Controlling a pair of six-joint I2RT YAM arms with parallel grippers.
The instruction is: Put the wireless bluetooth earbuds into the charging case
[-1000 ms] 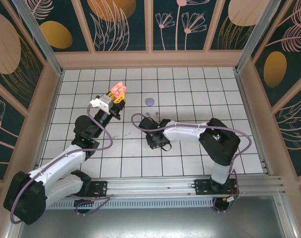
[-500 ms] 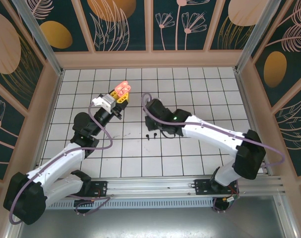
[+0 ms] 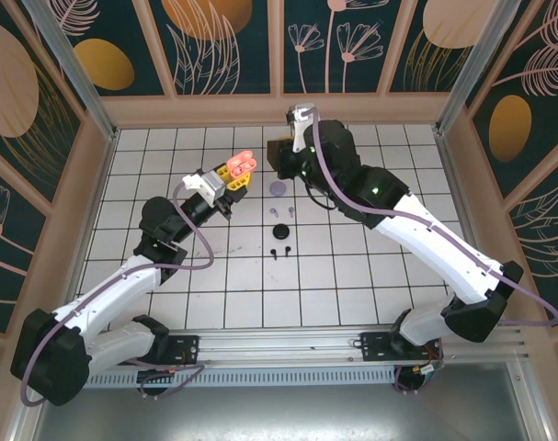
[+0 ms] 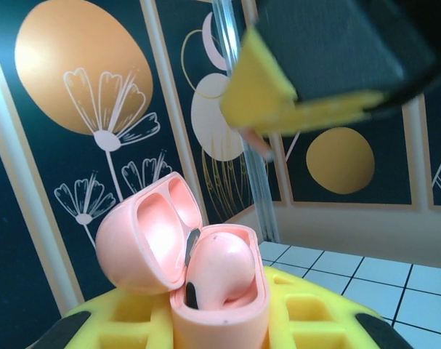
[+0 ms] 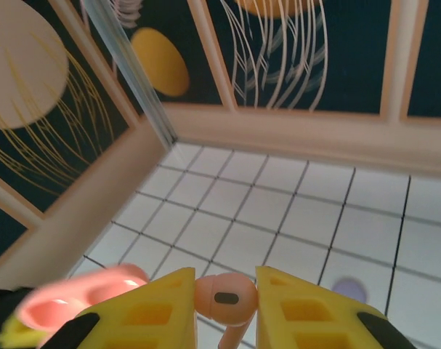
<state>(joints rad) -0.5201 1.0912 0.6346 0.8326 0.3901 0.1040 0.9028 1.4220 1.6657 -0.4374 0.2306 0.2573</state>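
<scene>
My left gripper is shut on the open salmon charging case, held up above the table. In the left wrist view the case stands between the yellow fingers with its lid tipped back and one salmon earbud seated inside. My right gripper hovers just right of the case, shut on a second salmon earbud with its stem pointing down. The blurred case lies to the lower left of that earbud. Part of the right gripper looms above the case.
On the tiles lie a lavender case with two lavender earbuds near it. A black case and two black earbuds lie closer to the arms. Wooden walls enclose the table.
The right arm swung up from the middle of the table to the far side, beside the salmon case. The left gripper carried the case a little to the right.
</scene>
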